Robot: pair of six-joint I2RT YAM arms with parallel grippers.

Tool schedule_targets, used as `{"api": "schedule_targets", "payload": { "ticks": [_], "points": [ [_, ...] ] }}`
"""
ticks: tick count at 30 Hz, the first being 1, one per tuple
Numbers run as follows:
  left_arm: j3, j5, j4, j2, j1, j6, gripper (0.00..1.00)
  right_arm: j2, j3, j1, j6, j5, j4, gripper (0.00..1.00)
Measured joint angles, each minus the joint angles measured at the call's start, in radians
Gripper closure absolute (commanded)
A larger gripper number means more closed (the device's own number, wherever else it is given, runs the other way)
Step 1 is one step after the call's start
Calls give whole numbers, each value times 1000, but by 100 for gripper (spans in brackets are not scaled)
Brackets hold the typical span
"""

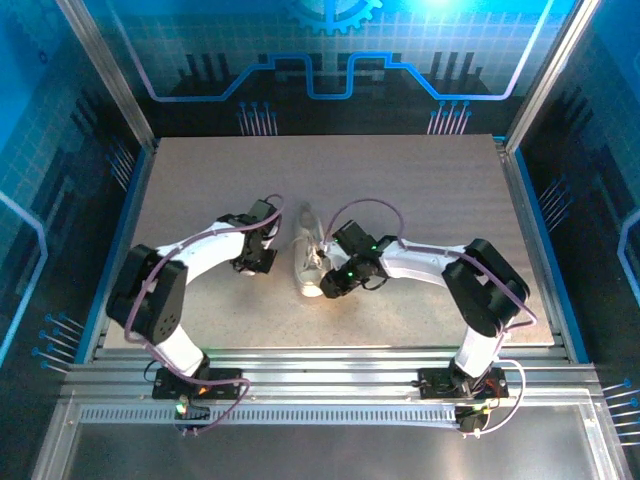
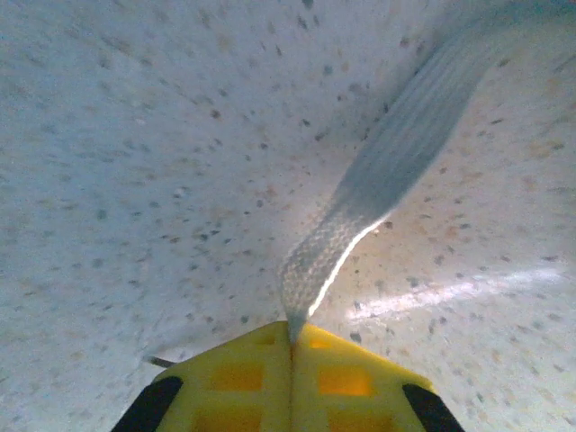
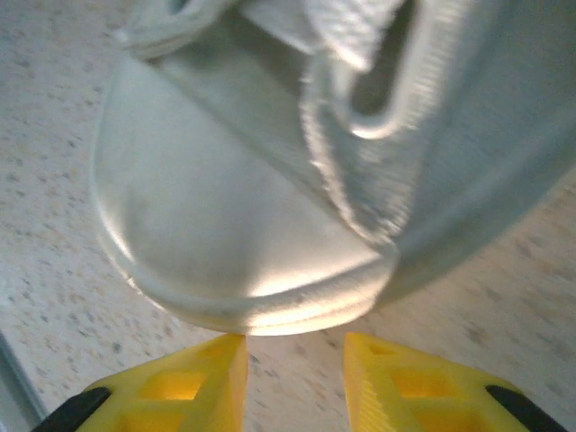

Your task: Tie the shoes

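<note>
You have the sneaker (image 1: 309, 262) at mid-table (image 1: 420, 190), toe toward 6 o'clock. Your left gripper (image 2: 292, 335), at its 9 o'clock, is clenched on a lace (image 2: 378, 171), which blurs and is cut off toward 1 o'clock. Your right gripper (image 3: 295, 355) stands released just short of the toe; the heel is out of frame.

The table (image 1: 430, 190) is pale and speckled. Blue patterned walls (image 1: 330, 60) stand left, right and far; ribbed metal rails (image 1: 330, 375) line its near edge.
</note>
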Motion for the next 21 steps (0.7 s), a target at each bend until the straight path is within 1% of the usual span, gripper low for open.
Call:
{"api": "schedule_targets", "payload": {
  "ticks": [3, 5, 7, 9, 11, 13, 16, 18, 21],
  "points": [
    [1, 27, -29, -121, 2, -20, 100, 10, 24, 11, 26, -3, 12, 63],
    [4, 69, -53, -191, 2, -56, 100, 6, 40, 2, 32, 3, 7, 59],
    [4, 109, -71, -240, -4, -101, 100, -15, 43, -18, 32, 21, -14, 53],
    [4, 140, -85, -278, -24, -150, 100, -50, 43, -60, 30, 53, -56, 44],
    [8, 158, -98, -303, -64, -202, 100, -89, 44, -122, 24, 118, -107, 37],
    [26, 171, -109, -314, -126, -259, 100, -120, 45, -200, 16, 193, -158, 33],
    [64, 174, -104, -313, -223, -317, 100, -124, 55, -308, 5, 312, -248, 31],
    [85, 177, -84, -305, -274, -348, 100, -119, 58, -359, -3, 374, -299, 30],
    [107, 183, -31, -269, -320, -388, 100, -100, 61, -402, -16, 416, -354, 30]
  ]
}}
